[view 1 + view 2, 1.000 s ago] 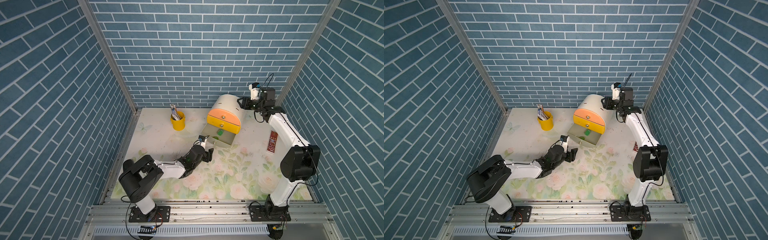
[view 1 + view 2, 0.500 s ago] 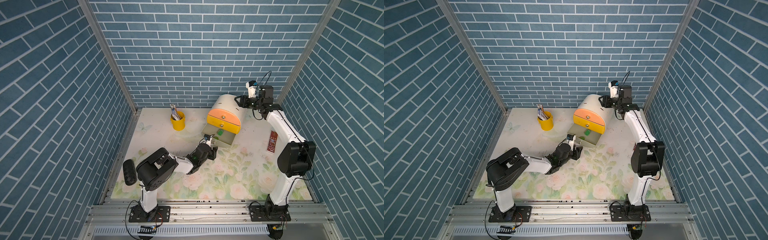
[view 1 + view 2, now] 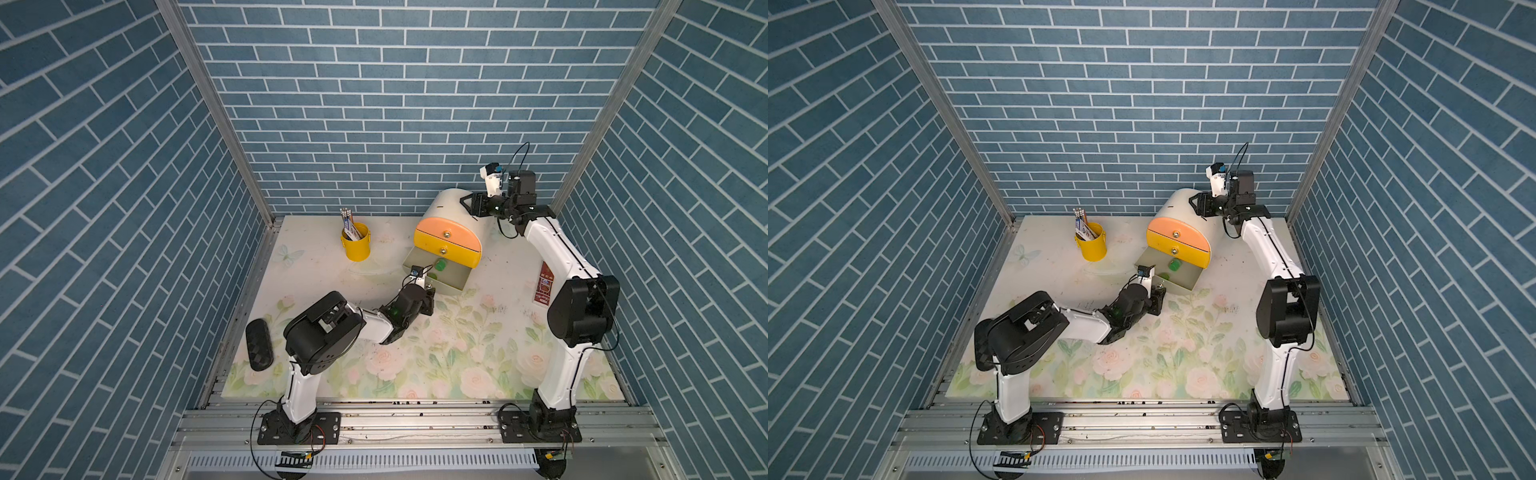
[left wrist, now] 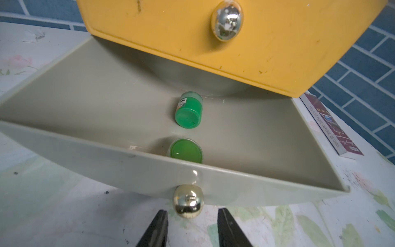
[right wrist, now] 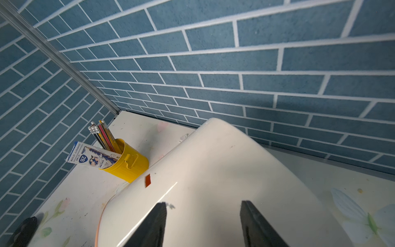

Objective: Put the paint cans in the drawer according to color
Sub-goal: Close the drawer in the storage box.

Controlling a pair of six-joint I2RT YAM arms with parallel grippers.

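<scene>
**Left jaws narrowed around the grey drawer's knob**

Over the last second the left gripper (image 4: 191, 211) narrowed. Its jaws flanked the knob (image 4: 188, 201) but were not yet pinching it. Just beyond, the open grey drawer (image 4: 85, 149) held two green paint cans (image 4: 189, 110), so closing it probably came next. The left arm stretched low and forward. The right gripper (image 5: 203, 205), jaws apart, was poised over the chest (image 5: 213, 160).

"2B" on the pencil box (image 5: 94, 159) in the yellow cup (image 5: 130, 165), "MADE IN THE PEOPLE'S REPUBLIC OF CHINA" along the red booklet (image 4: 330, 126), label on the lying green paint can (image 4: 189, 111) unreadable
</scene>
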